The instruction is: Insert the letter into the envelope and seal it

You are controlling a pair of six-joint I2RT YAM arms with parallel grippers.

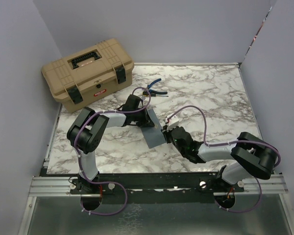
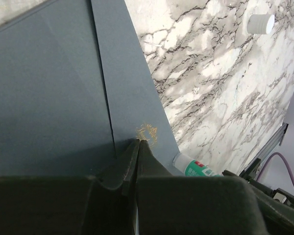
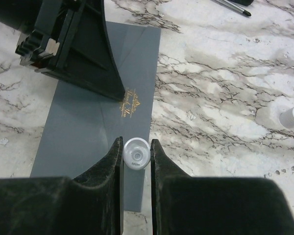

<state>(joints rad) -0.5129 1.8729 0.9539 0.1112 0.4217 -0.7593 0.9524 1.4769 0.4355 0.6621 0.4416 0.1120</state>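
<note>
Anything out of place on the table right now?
A small white cap lies loose on the marble, right of the envelope. It likely belongs to the bottle held in the right pincer, nozzle bare at the envelope's edge. No spill visible.

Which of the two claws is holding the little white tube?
The right gripper, clamped on the tube; the left gripper, shut empty, only touches the envelope.

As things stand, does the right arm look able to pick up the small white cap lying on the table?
Probably not yet. The right end effector is shut on a glue tube, so it cannot grasp anything more. The cap lies alone on the bare table nearby; nothing else blocks the way.
</note>
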